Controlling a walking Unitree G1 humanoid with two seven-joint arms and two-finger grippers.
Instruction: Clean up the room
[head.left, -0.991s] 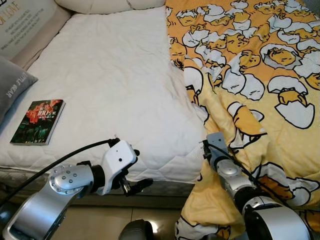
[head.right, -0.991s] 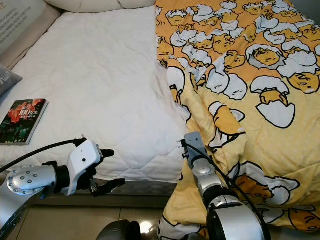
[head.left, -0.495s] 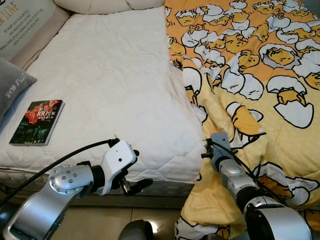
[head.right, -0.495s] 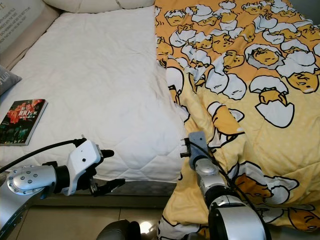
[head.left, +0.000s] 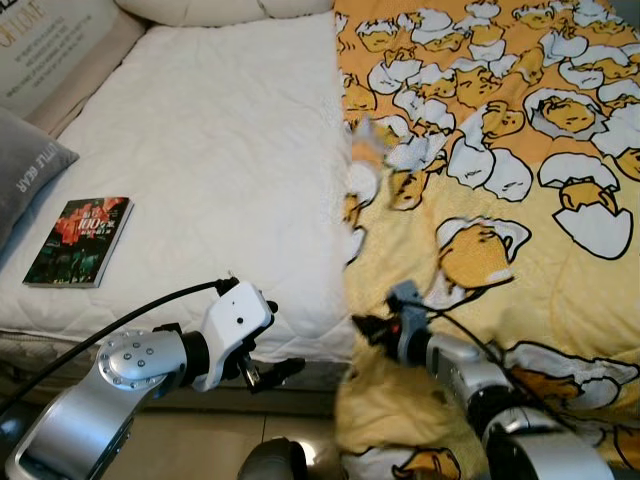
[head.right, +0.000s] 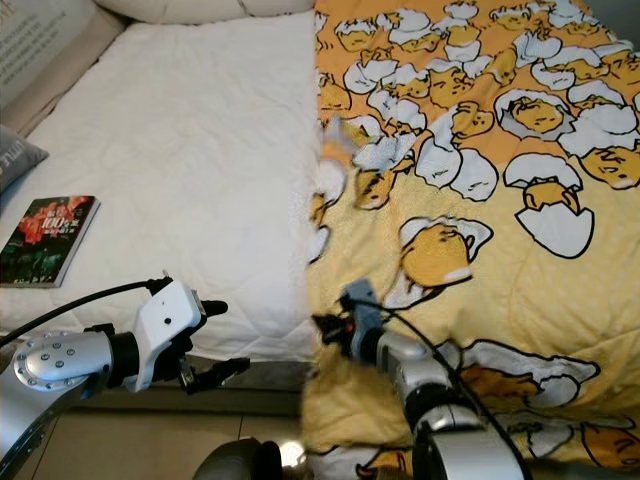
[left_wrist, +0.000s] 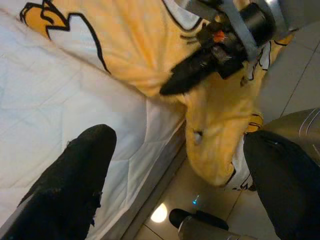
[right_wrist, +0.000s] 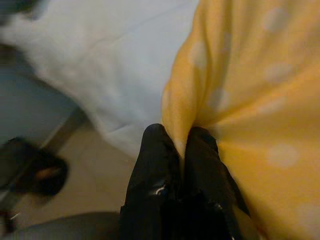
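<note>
A yellow duvet (head.left: 500, 150) printed with egg-and-duck figures covers the right half of the bed. The left half is bare white mattress (head.left: 220, 150). At the foot edge of the bed my right gripper (head.left: 362, 327) is shut on a fold of the duvet's edge (right_wrist: 210, 90), with the cloth pinched between its black fingertips (right_wrist: 155, 145). The duvet near that edge looks blurred. My left gripper (head.left: 280, 338) hangs open just in front of the mattress's foot edge, lower left, with nothing between its fingers (left_wrist: 75, 175).
A dark book (head.left: 78, 240) with a red cover picture lies on the mattress near its left side. A grey pillow (head.left: 25, 170) and a lettered cushion (head.left: 50, 45) sit at the far left. A white pillow (head.left: 220, 8) lies at the head. Beige floor tiles (head.left: 310, 430) run below the bed.
My right gripper has swung left along the bed's foot edge, dragging the duvet's edge with it over part of the white mattress. My left arm has stayed in place.
</note>
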